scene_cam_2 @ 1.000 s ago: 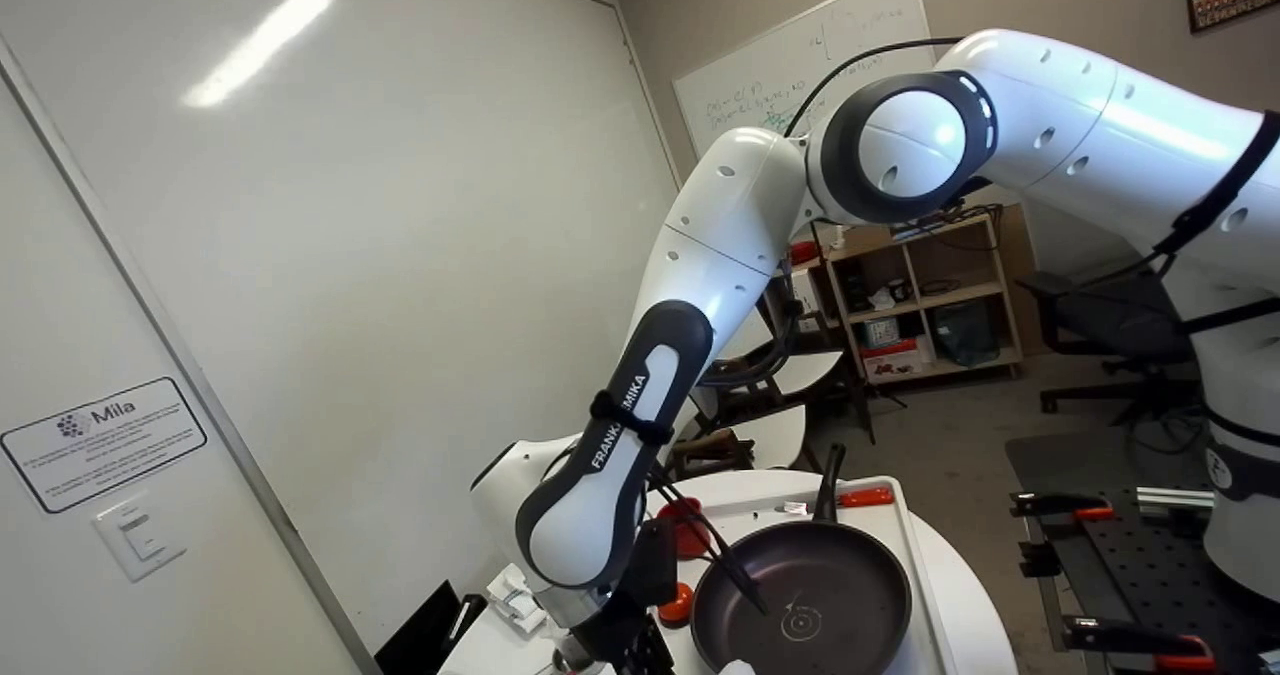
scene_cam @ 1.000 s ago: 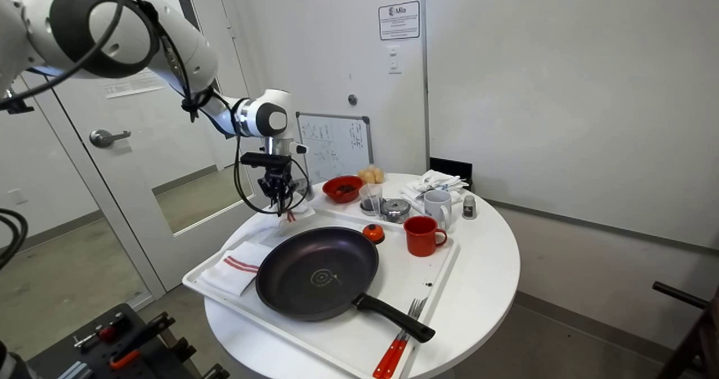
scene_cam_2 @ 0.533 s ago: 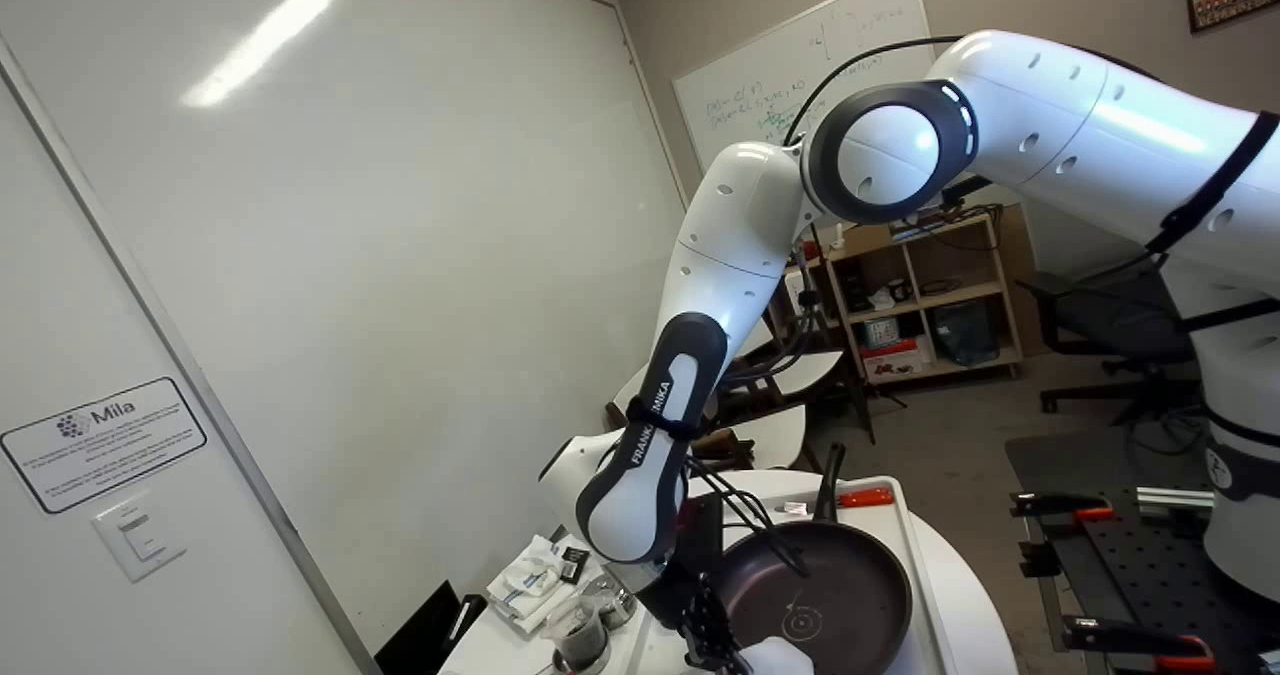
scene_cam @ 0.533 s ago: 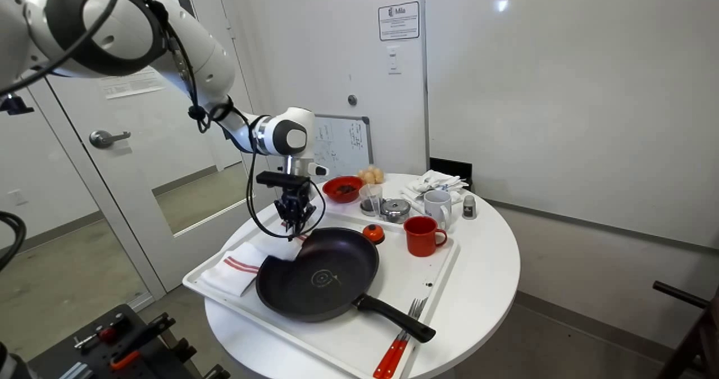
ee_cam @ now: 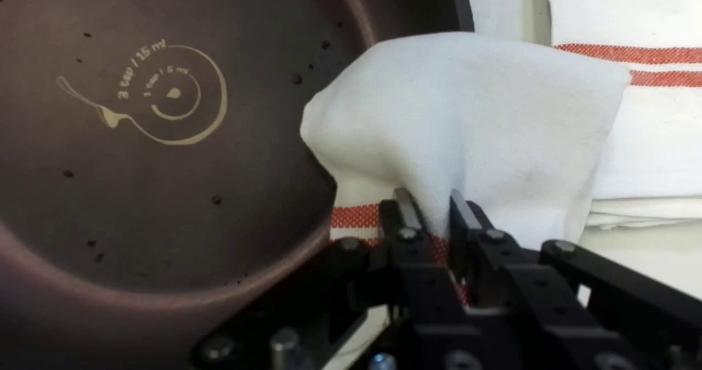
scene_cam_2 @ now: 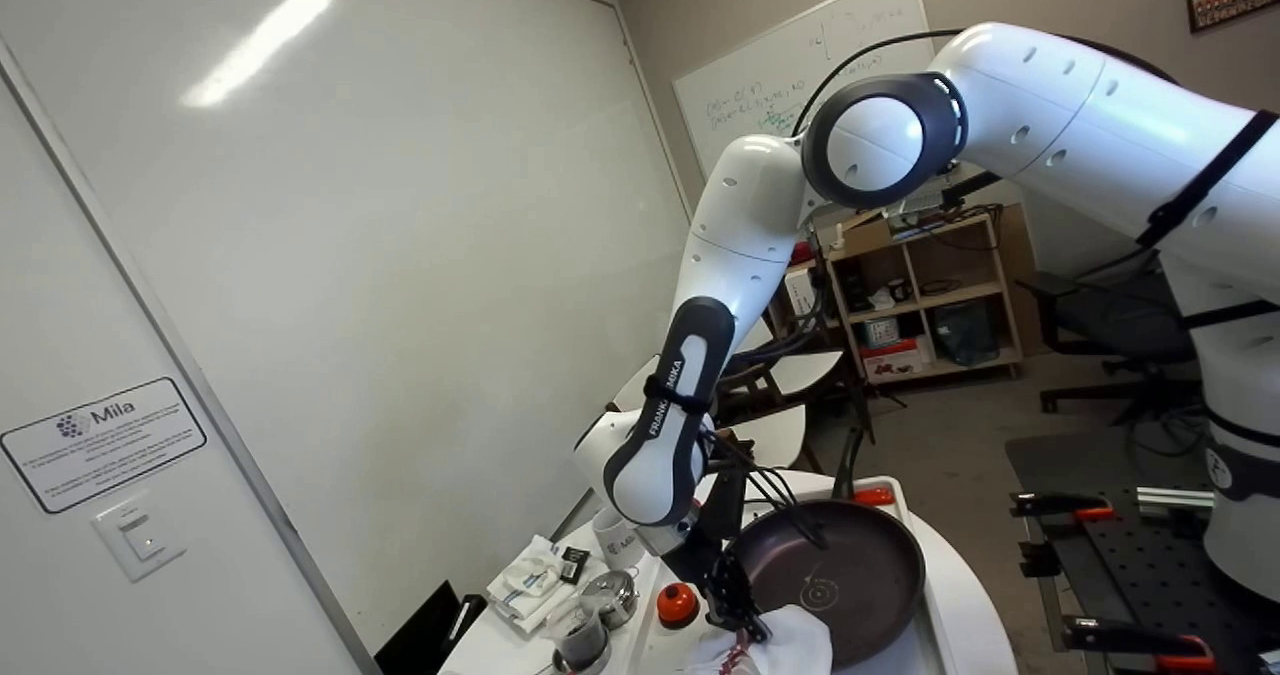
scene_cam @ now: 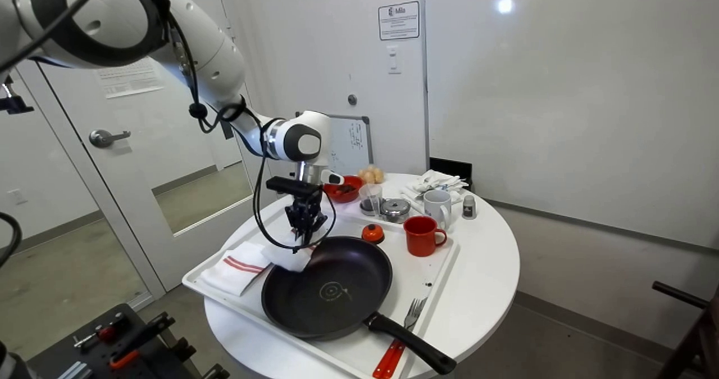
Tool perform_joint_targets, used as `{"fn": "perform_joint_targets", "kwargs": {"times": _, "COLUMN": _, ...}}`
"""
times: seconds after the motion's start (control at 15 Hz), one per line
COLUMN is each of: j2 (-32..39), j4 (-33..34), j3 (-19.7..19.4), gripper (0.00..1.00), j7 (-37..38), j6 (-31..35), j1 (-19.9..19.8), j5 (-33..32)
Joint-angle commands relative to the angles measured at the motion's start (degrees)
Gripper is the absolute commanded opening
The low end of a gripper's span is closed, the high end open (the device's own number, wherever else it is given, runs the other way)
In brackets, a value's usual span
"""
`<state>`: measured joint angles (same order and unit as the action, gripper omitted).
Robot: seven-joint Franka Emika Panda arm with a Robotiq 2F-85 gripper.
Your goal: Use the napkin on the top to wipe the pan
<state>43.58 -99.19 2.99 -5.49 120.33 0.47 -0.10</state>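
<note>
The napkin (ee_cam: 482, 118), white cloth with red stripes, is pinched in my gripper (ee_cam: 430, 203), with a fold of it standing between the fingers. In the wrist view it hangs over the pan's rim, partly inside and partly outside. The black pan (scene_cam: 328, 303) lies on the tray, its handle (scene_cam: 413, 342) pointing away from the gripper. Small dark crumbs are scattered over its inner floor. In both exterior views the gripper is at the pan's edge opposite the handle, pointing down, with the napkin (scene_cam_2: 795, 640) under it.
A folded striped cloth (scene_cam: 239, 266) lies beside the pan on the white tray (scene_cam: 303, 342). Forks (scene_cam: 396, 348) lie under the handle. Near the pan are an orange-red knob-like item (scene_cam: 373, 233) and a red mug (scene_cam: 422, 236). Behind stand a red bowl (scene_cam: 344, 189) and a metal tin (scene_cam: 395, 209).
My gripper has come down and across to the pan's rim, bringing the napkin along. Within the last half second the pan has slid slightly toward its handle side.
</note>
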Motion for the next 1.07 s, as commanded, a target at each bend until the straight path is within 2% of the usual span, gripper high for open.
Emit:
{"fn": "perform_joint_targets", "kwargs": {"times": 0.0, "j2": -1.3, "j4": -3.1, "j3": -0.2, "gripper": 0.04, "j7": -0.4, "j6": 2.1, "j1": 0.1, "j5": -0.4}}
{"fn": "perform_joint_targets", "kwargs": {"times": 0.33, "j2": -4.0, "j4": -6.1, "j3": 0.4, "gripper": 0.04, "j7": -0.5, "j6": 3.9, "j1": 2.0, "j5": -2.0}}
{"fn": "perform_joint_targets", "kwargs": {"times": 0.67, "j2": -12.1, "j4": -16.3, "j3": 1.1, "gripper": 0.04, "j7": -0.3, "j6": 11.0, "j1": 3.9, "j5": -3.3}}
{"fn": "perform_joint_targets", "kwargs": {"times": 1.0, "j2": -20.5, "j4": -25.8, "j3": 0.6, "gripper": 0.04, "j7": -0.3, "j6": 17.8, "j1": 3.2, "j5": -2.9}}
